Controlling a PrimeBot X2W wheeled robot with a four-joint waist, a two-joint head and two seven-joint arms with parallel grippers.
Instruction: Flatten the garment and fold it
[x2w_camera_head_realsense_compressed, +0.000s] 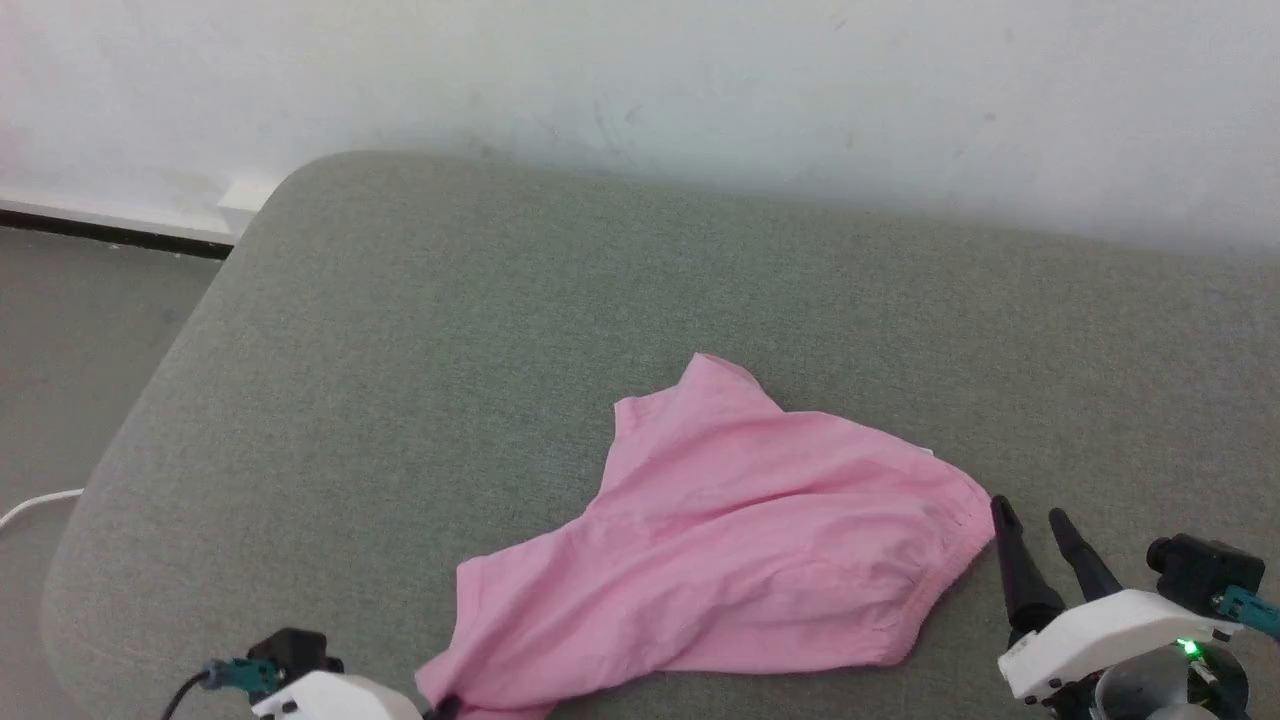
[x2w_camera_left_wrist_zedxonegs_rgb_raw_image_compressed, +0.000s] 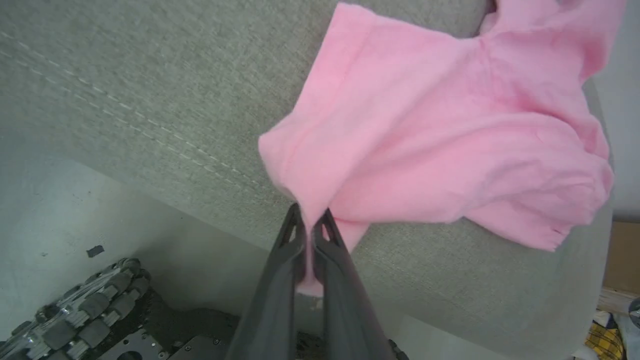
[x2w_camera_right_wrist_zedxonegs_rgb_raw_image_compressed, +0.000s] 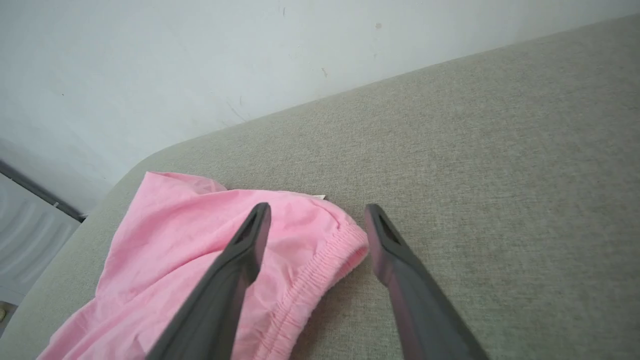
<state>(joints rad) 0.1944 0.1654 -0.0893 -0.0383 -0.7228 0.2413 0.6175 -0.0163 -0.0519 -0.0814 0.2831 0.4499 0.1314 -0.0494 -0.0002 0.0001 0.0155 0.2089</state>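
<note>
Ok so here's where I'm at: I'm pinching one corner of the garment (x2w_camera_head_realsense_compressed: 720, 560) with my left gripper (x2w_camera_left_wrist_zedxonegs_rgb_raw_image_compressed: 310, 220). The two dark fingers are clamping tight together, and a thin fold of pink fabric is squeezing out between them, right at the near edge of the grey-green cushion (x2w_camera_head_realsense_compressed: 500, 330). In the left wrist view the cloth is running up from my fingertips and spreading out over the cushion top. A stitched seam (x2w_camera_left_wrist_zedxonegs_rgb_raw_image_compressed: 125, 120) is running along the cushion just beside it.

The rest of the garment is lying on the cushion, and it's looking pretty crumpled. One pointed flap is reaching toward the wall (x2w_camera_head_realsense_compressed: 700, 80), another part is stretching down toward my left gripper, and wrinkles are running across the middle. The gathered waistband (x2w_camera_right_wrist_zedxonegs_rgb_raw_image_compressed: 320, 265) is curling over at the right end, with a small white tag (x2w_camera_right_wrist_zedxonegs_rgb_raw_image_compressed: 318, 197) peeking out behind it.

My right gripper (x2w_camera_head_realsense_compressed: 1029, 510) is holding nothing. Its fingers are spreading wide just beside that waistband end. In the right wrist view one finger is hanging over the pink fabric and the other over bare cushion. The tips aren't touching down.

Off to the left, a white cable (x2w_camera_head_realsense_compressed: 35, 505) is lying on the grey floor (x2w_camera_head_realsense_compressed: 90, 330).
</note>
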